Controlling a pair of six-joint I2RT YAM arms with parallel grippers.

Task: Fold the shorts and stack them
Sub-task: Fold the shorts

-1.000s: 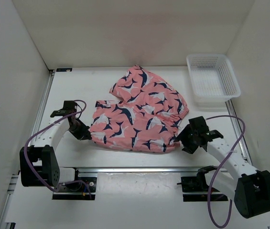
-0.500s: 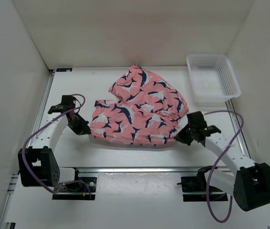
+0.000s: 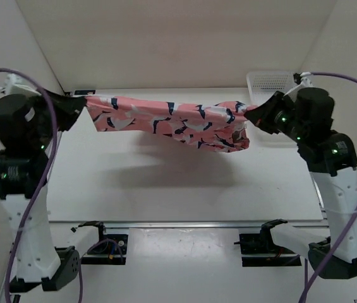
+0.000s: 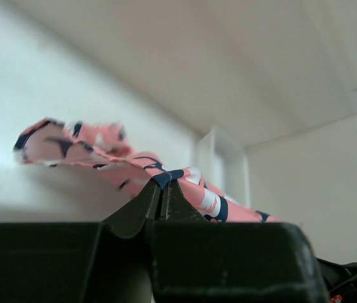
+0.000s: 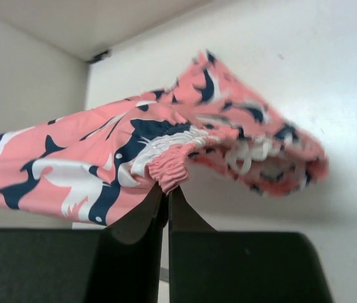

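Salmon-pink shorts (image 3: 172,120) hang stretched above the table (image 3: 165,183) between the grippers: the left gripper (image 3: 84,103) pinches perhaps a leg hem, the right gripper (image 3: 252,112) clamps the gathered waistband (image 5: 169,169).

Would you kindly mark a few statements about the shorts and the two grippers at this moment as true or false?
1. The shorts hang stretched in the air between both grippers. True.
2. The left gripper is open and clear of the fabric. False: it is shut on an edge of the shorts.
3. The right gripper pinches the gathered elastic waist. True.
4. The shorts lie inside the white basket. False: they are held up above the table, and the white basket stands apart at the far right.
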